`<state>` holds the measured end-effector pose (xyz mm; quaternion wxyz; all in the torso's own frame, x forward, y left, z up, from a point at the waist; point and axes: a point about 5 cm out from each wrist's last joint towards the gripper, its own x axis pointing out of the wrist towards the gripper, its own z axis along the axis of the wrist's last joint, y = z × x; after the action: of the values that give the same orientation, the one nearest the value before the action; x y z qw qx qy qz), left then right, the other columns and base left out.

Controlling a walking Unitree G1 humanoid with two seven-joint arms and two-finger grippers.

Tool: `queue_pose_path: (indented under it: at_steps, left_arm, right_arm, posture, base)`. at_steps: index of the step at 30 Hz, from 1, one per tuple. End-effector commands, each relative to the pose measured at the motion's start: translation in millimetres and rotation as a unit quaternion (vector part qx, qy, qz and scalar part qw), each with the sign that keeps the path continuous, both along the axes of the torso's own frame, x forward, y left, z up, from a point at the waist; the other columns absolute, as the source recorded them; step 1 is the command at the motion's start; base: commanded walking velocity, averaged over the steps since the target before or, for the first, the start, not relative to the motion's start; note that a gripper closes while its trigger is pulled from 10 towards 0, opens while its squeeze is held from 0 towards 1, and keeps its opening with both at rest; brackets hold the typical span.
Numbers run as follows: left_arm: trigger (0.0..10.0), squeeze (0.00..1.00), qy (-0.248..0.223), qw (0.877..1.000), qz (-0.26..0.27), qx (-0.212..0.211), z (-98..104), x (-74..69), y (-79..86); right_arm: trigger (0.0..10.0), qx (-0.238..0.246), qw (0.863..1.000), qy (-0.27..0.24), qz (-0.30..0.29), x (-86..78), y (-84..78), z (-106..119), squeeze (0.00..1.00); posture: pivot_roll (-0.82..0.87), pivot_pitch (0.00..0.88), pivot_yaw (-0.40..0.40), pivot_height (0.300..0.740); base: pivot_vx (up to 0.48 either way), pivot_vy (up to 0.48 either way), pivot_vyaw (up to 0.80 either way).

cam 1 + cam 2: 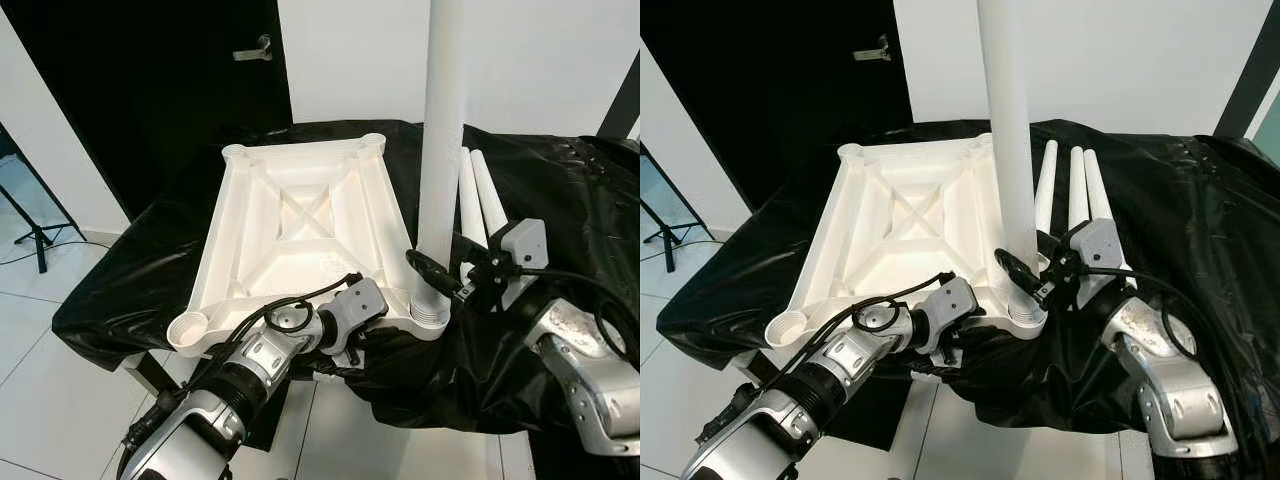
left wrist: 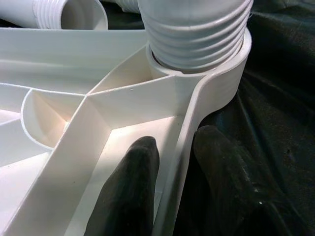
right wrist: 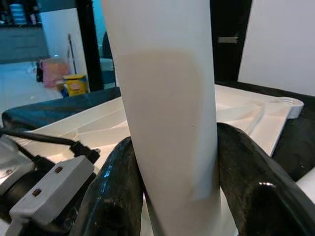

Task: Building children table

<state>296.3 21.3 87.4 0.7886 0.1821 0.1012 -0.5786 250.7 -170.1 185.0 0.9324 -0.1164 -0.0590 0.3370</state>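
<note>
A black plastic sheet covers a work surface that stands in front of a white wall and a black door with a metal handle. On the sheet lies the white tabletop, turned underside up so that its ribs, a cross brace in the middle and a round socket at each corner face upward. The near corner on the robot's left has an empty socket. At the near corner on the robot's right, a long white leg stands upright with its threaded end sitting in the socket, several rings of thread showing above the rim. Three more white legs lie side by side on the sheet just beyond that corner, next to the tabletop's right edge. The right gripper reaches in from the robot's right and clasps the upright leg low down, just above the thread; the right wrist view shows its black fingers pressed against either side of the leg. The left gripper is at the tabletop's near edge, close to the corner that holds the leg; in the left wrist view its fingers pinch the tabletop's thin outer rim, one on the inside of the frame and one outside against the sheet. On the tiled floor at the robot's far left stands a black tripod base.
</note>
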Motion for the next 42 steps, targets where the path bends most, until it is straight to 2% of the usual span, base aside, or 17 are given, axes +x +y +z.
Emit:
queue_pose_path:
  at_steps: [1, 4, 11, 13, 15, 17, 22, 25, 30, 34, 38, 42]
  left_arm:
    - [10.0, 0.0, 0.018, 1.0, 0.011, 0.019, -11, -1.8, 9.5]
    - [10.0, 0.0, 0.018, 1.0, 0.011, 0.019, -12, -2.1, 10.3]
    - [10.0, 0.0, 0.018, 1.0, 0.007, 0.02, -11, -1.4, 9.5]
    - [10.0, 0.0, 0.017, 1.0, 0.005, 0.02, -11, -1.1, 8.9]
    - [10.0, 0.0, 0.017, 1.0, 0.005, 0.02, -11, -1.1, 8.9]
    - [10.0, 0.0, 0.016, 1.0, 0.004, 0.021, -10, -0.7, 9.0]
    - [10.0, 0.0, 0.017, 1.0, 0.003, 0.021, -11, -0.9, 9.3]
    - [10.0, 0.0, 0.018, 1.0, 0.002, 0.022, -12, -2.1, 9.4]
    - [10.0, 0.0, 0.018, 1.0, 0.002, 0.02, -12, -1.9, 8.8]
    - [10.0, 0.0, 0.017, 1.0, 0.005, 0.018, -11, -0.9, 6.8]
    - [10.0, 0.0, 0.017, 1.0, 0.006, 0.017, -11, -0.6, 6.4]
    - [10.0, 0.0, 0.018, 1.0, 0.008, 0.016, -12, -0.9, 6.0]
  right_arm:
    - [10.0, -0.024, 0.996, 0.08, -0.035, 0.9, -16.0, -32, 0.0]
    - [10.0, -0.024, 0.996, 0.083, -0.029, -0.1, -15.5, -34, 0.0]
    - [10.0, 0.02, 0.993, 0.114, 0.018, -5.7, -14.3, -36, 0.0]
    - [10.0, 0.04, 0.991, 0.13, 0.015, -6.2, -16.2, -37, 0.0]
    - [10.0, 0.04, 0.991, 0.13, 0.015, -6.2, -16.2, -37, 0.0]
    - [10.0, 0.071, 0.987, 0.147, 0.007, -5.3, -17.9, -38, 0.0]
    - [10.0, 0.092, 0.981, 0.169, -0.009, -3.2, -17.5, -40, 0.0]
    - [10.0, 0.108, 0.973, 0.203, -0.029, 0.0, -10.5, -42, 0.0]
    - [10.0, 0.092, 0.972, 0.218, -0.005, -2.0, -0.4, -35, 0.0]
    - [10.0, 0.063, 0.973, 0.219, 0.04, -8.6, 9.0, -26, 0.0]
    - [10.0, 0.05, 0.972, 0.223, 0.054, -12.4, 10.0, -27, 0.0]
    - [10.0, 0.018, 0.966, 0.247, 0.076, -23.1, 7.9, -39, 0.0]
  posture:
    - [0.14, 0.0, 0.03, 0.74]
    - [0.14, 0.0, 0.033, 0.74]
    - [0.13, 0.0, 0.043, 0.74]
    - [0.13, 0.0, 0.042, 0.74]
    - [0.13, 0.0, 0.042, 0.74]
    - [0.13, 0.0, 0.043, 0.74]
    - [0.13, 0.0, 0.043, 0.74]
    - [0.13, 0.0, 0.042, 0.74]
    - [0.13, 0.0, 0.04, 0.74]
    - [0.13, 0.0, 0.031, 0.74]
    - [0.13, 0.0, 0.028, 0.74]
    - [0.13, 0.0, 0.023, 0.74]
  base:
    - [0.0, 0.0, 0.0]
    - [0.0, 0.0, 0.0]
    - [0.0, 0.0, 0.0]
    - [0.0, 0.0, 0.0]
    - [0.0, 0.0, 0.0]
    - [0.0, 0.0, 0.0]
    - [0.0, 0.0, 0.0]
    - [0.0, 0.0, 0.0]
    - [0.0, 0.0, 0.0]
    - [0.0, 0.0, 0.0]
    - [0.0, 0.0, 0.0]
    - [0.0, 0.0, 0.0]
